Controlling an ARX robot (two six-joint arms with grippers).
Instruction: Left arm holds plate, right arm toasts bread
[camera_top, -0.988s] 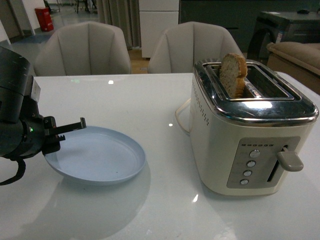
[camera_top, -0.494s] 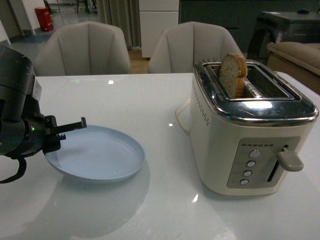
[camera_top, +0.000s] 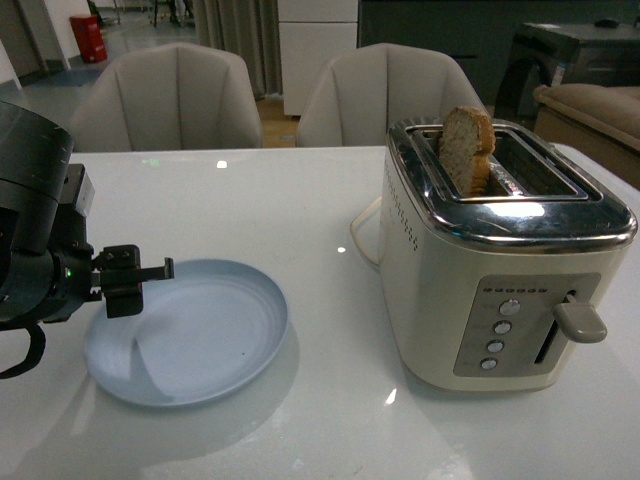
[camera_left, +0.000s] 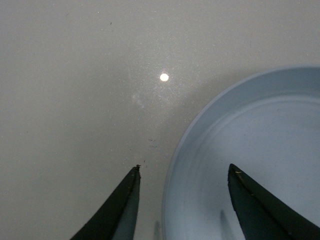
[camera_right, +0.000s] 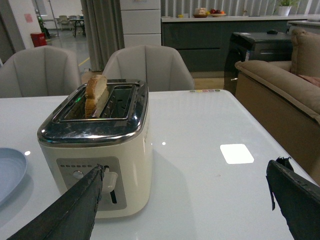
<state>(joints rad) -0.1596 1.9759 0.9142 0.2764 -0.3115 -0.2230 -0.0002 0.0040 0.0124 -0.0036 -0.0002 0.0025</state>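
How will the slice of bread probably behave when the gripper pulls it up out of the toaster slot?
The bread stands half out of the toaster, so it looks light and fairly stiff. Its porous crumb would probably crush or crumble under a hard squeeze. It leans in the slot, so it may tilt or drag on the rim.

The plate (camera_top: 185, 332), round, shallow and pale blue with faint concentric rings, sits on the white table with its far-left rim between the spread fingers of the left gripper (camera_left: 185, 172), one finger over its inside and one outside. The bread (camera_top: 466, 150), a light brown wholegrain slice with a darker crust, stands upright, its rounded end up.
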